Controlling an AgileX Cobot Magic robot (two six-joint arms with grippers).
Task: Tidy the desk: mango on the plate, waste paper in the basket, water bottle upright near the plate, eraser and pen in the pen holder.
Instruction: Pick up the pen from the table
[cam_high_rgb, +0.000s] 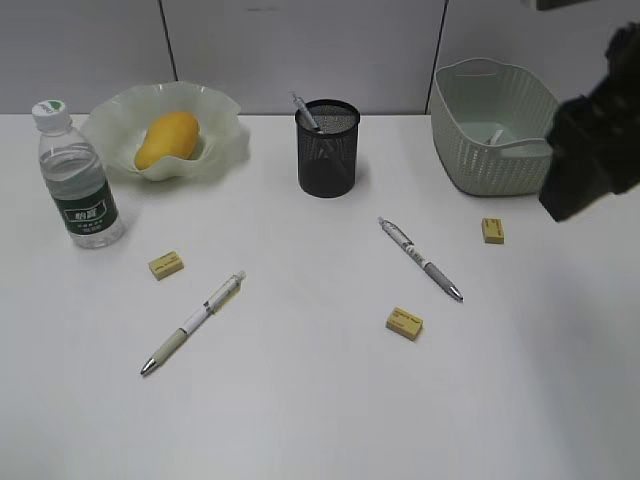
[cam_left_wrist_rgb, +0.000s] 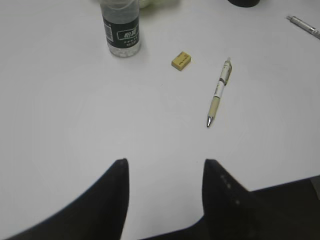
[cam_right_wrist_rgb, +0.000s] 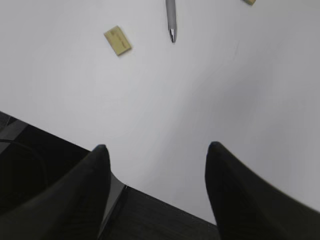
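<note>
**Worktop status: erasers and pens outstanding**

Grey partition panels back a plain white worktop (cam_high_rgb: 320, 420).

Left claw (cam_left_wrist_rgb: 165, 172): jaws stand apart, roughly half open, with nothing between them. It hangs above bare surface near the front edge. Ahead of it lie a pen (cam_left_wrist_rgb: 219, 92), a yellow eraser (cam_left_wrist_rgb: 181, 60) beyond that, and the water bottle (cam_left_wrist_rgb: 120, 31) farther off to the left.

Right claw (cam_right_wrist_rgb: 156, 155): jaws stand wider apart, also empty, over the worktop's near edge. Ahead lie a second eraser (cam_right_wrist_rgb: 118, 40) and the tip of a second pen (cam_right_wrist_rgb: 171, 20). In the exterior view only a dark part of this arm shows at the right border.

Completed items, as judged from the layout: the mango (cam_high_rgb: 166, 139) sits in the plate (cam_high_rgb: 225, 110); the water bottle stands upright just beside the plate; a small white object lies in the basket (cam_high_rgb: 490, 150), probably the waste paper. One pen already stands in the pen holder (cam_high_rgb: 328, 150).

Step in hand: collecting loose stationery. Two pens and three erasers, including one near the basket (cam_high_rgb: 492, 230), remain on the surface.

Next move calls for lowering a claw over the nearest pen or eraser, jaws straddling its narrow side.
</note>
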